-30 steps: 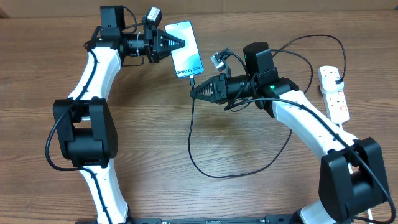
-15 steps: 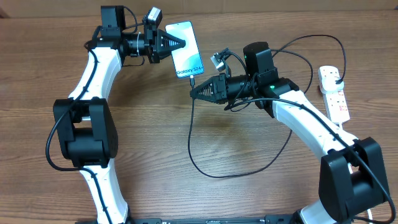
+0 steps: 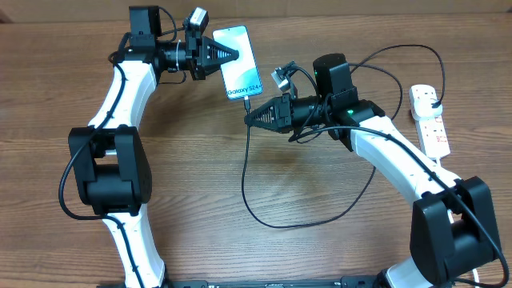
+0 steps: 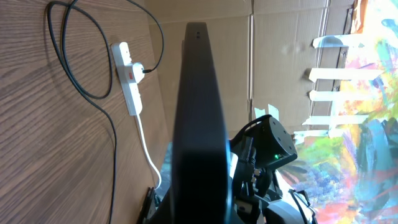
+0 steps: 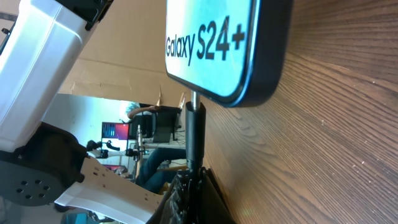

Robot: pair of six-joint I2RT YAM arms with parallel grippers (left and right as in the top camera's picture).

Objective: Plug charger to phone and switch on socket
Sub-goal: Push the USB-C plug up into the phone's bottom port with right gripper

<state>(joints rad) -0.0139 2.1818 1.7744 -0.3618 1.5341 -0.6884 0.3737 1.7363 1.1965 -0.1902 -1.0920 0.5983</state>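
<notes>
The phone (image 3: 240, 64), its light blue screen reading "Galaxy S24+", is held above the table by its left edge, with my left gripper (image 3: 232, 54) shut on it. The left wrist view shows the phone (image 4: 199, 118) edge-on as a dark slab between that gripper's jaws. Just below it, my right gripper (image 3: 250, 118) is shut on the charger's black connector (image 5: 194, 140). The connector's metal tip meets the bottom edge of the phone (image 5: 214, 43). The charger cable (image 3: 264, 220) loops across the table to the white socket (image 3: 430, 120) at the right, where its black plug (image 3: 433, 95) sits.
The socket's thick white cord (image 4: 148, 152) trails off toward the table edge. Cardboard panels (image 4: 286, 25) stand behind the table. The slack cable loop lies between the two arm bases, on the wooden tabletop (image 3: 200, 184).
</notes>
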